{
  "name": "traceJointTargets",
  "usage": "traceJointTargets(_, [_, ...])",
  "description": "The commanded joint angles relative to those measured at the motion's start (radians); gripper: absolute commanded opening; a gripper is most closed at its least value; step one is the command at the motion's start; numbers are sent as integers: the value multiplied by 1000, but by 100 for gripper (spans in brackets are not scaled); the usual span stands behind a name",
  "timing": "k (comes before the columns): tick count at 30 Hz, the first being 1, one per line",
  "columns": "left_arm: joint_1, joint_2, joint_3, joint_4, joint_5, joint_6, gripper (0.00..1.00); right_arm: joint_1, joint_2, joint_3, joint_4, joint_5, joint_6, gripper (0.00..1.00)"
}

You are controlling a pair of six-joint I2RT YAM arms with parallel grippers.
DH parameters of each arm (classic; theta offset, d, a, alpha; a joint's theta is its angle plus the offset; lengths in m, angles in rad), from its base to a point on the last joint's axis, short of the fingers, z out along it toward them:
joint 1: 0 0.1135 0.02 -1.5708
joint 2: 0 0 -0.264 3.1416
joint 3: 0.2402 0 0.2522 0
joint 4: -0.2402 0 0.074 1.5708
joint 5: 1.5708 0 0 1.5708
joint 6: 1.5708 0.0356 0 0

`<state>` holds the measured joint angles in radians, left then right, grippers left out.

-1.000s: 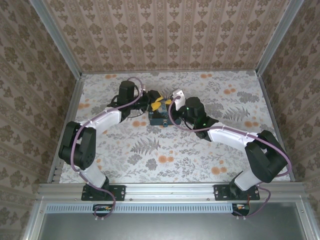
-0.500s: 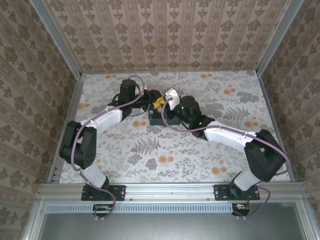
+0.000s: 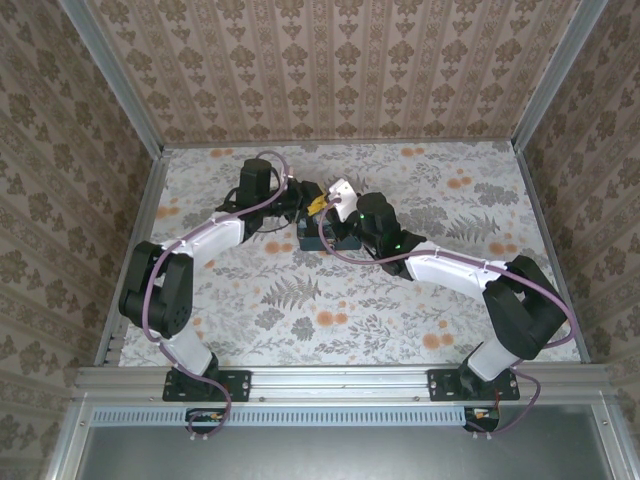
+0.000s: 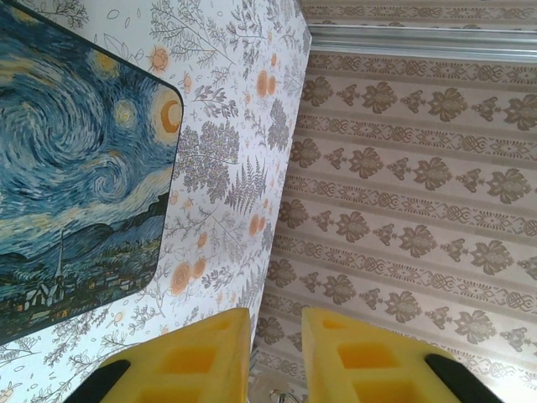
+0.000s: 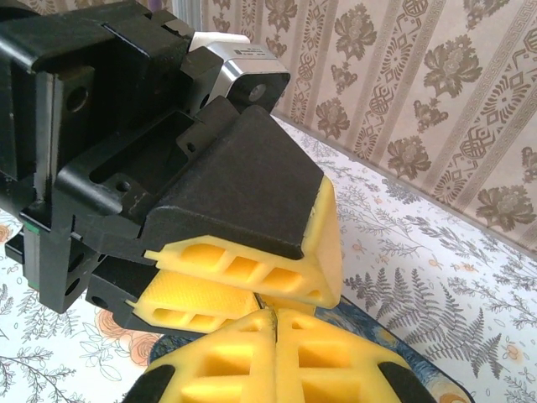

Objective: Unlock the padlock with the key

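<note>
1. Overhead, both arms reach to the far middle of the floral table (image 3: pixel 420 290) and meet above the Starry Night box (image 3: pixel 330 240).
2. From its own wrist camera, the left pincer (image 4: pixel 277 317) shows two yellow fingers (image 4: pixel 197 357) with a narrow slit between them. I cannot tell whether they pinch anything.
3. A small pale glint sits at the base of that slit, too blurred to name.
4. Left of those fingers the box lies flat on the table, its swirling blue-and-yellow print facing up.
5. The right pincer (image 5: pixel 274 323) has its yellow fingers pressed flush together along their length.
6. Just above its tips sit the left pincer's black housing and yellow fingers, very near the right tips. I cannot tell whether they touch.
7. A dark blue corner of the box shows beneath the right pincer, to its right.
8. The padlock and the key are too small to pick out where the pincers crowd together, so I cannot tell where either lies.
9. Brown damask wallpaper (image 3: pixel 330 70) lines the walls around the table.
</note>
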<state>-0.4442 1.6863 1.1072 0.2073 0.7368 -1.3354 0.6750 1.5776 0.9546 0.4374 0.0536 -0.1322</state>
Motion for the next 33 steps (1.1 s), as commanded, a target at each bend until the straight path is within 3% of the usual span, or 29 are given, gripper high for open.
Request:
traceJointTargets(1, [-1,9,24,-23,-1,13,20,7,18,25,3,25,-14,0])
traceJointTargets(14, [-1,14,25,-25,-14,29,0,12,13,23,11,36,-11,0])
traceJointTargets(19, [4,15,23,4,-17,48,0,6,-20,1,16,76,43,39])
traceJointTargets(24, [19,14,4,80,-26,84,0,-56,-111,-66,15,35,220,49])
traceJointTargets(33, [44,10,-10,249,-35,245,0,-188,-129,-53,-11,-253,747,58])
